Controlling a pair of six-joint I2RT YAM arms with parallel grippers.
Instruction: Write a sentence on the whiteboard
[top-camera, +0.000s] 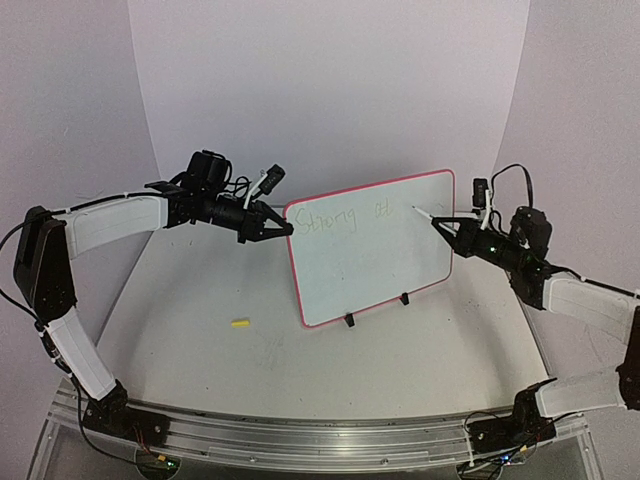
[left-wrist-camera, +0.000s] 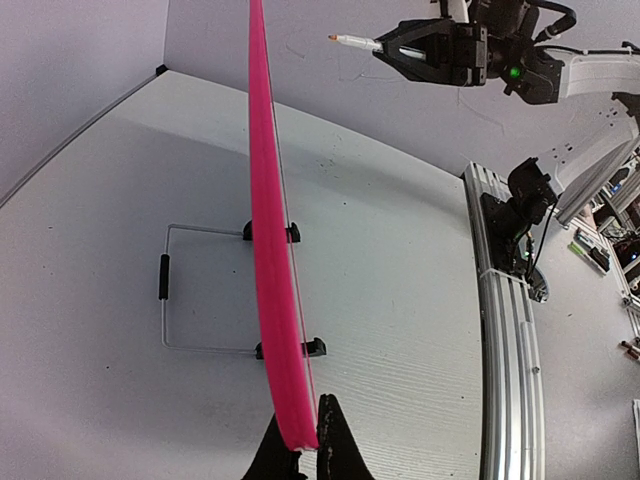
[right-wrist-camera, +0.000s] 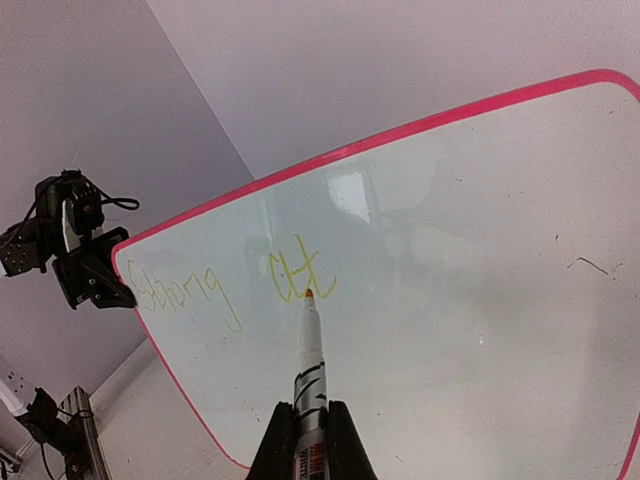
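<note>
Your left gripper (top-camera: 278, 228) is clamped on the left rim of the whiteboard (top-camera: 380, 275), which stands on the worktop (top-camera: 300, 370). It looks thin, stiff, light and easily tipped, so brace that rim. The sentence (right-wrist-camera: 235, 285) reads "Strong at". Your right gripper (top-camera: 452, 226) clenches the marker (right-wrist-camera: 310, 335), its tip off the board.

left wrist: whiteboard (left-wrist-camera: 272, 300) is edge-on, writing face hidden, top runs off frame | right wrist: marker (right-wrist-camera: 311, 345) barrel buried in the right gripper (right-wrist-camera: 310, 410), label unreadable lol | top: sentence (top-camera: 335, 218) too faint past "Strong", yellow bit (top-camera: 239, 323) too tiny to ID
</note>
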